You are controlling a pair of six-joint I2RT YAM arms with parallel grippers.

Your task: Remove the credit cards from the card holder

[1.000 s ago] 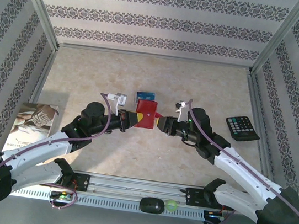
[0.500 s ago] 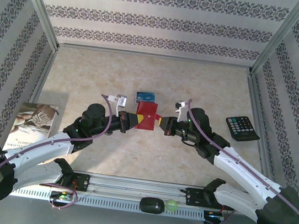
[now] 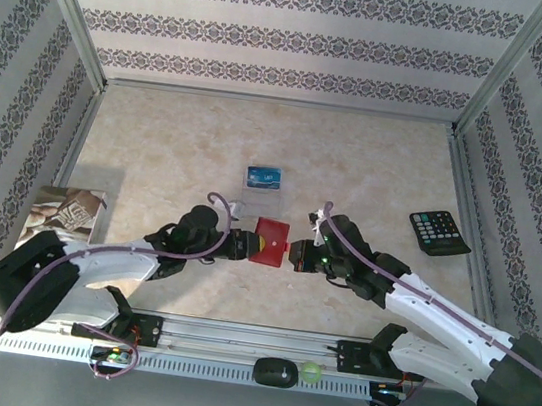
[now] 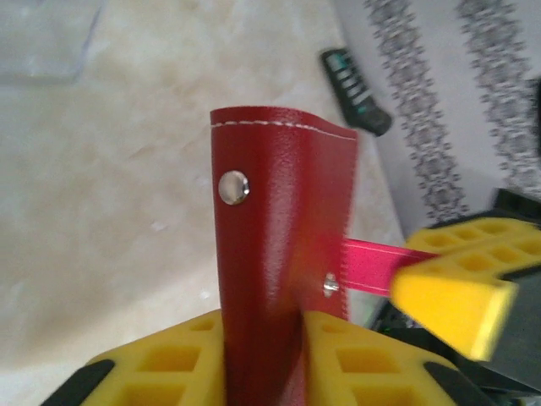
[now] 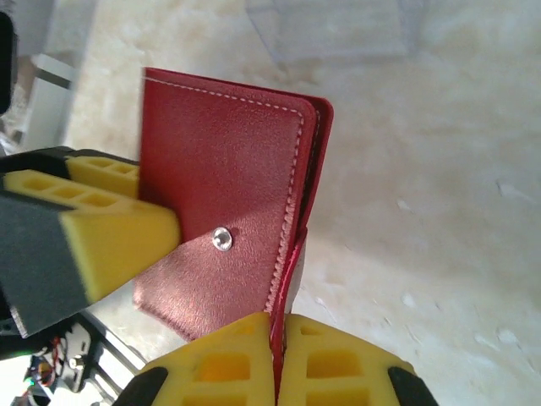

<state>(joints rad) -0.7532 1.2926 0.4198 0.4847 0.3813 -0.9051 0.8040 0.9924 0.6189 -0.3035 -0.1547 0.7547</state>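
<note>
— On the big pale table [image 3: 159,137], what is the biggest thing?

— Two robot arms. The left arm [image 3: 91,264] and the right arm [image 3: 438,307] both reach to the middle and meet there.

— What lies by the sides?

— A book [image 3: 61,224] lies flat by the left wall. A black calculator [image 3: 439,233] lies by the right wall. Both are well apart from the arms.

— Where is the card holder [image 3: 270,241]?

— It is red, and it sits between the two claws, near the front middle of the table. From the left wrist it stands up on its edge.

— What is the left gripper [image 4: 264,338] doing?

— Its yellow pads sit on both sides of the red cover and touch it. It is holding the card holder.

— And the right gripper [image 5: 277,338]?

— It is squeezed tight on the thin red strap [image 4: 372,266] that sticks out from the side.

— Can you see a card?

— Yes, a blue credit card [image 3: 265,175] lies flat on the table, farther back than the card holder and apart from it. A clear plastic piece [image 3: 261,200] lies just beside it.

— Anything tiny?

— A round silver snap [image 4: 234,186] on the red cover.
</note>
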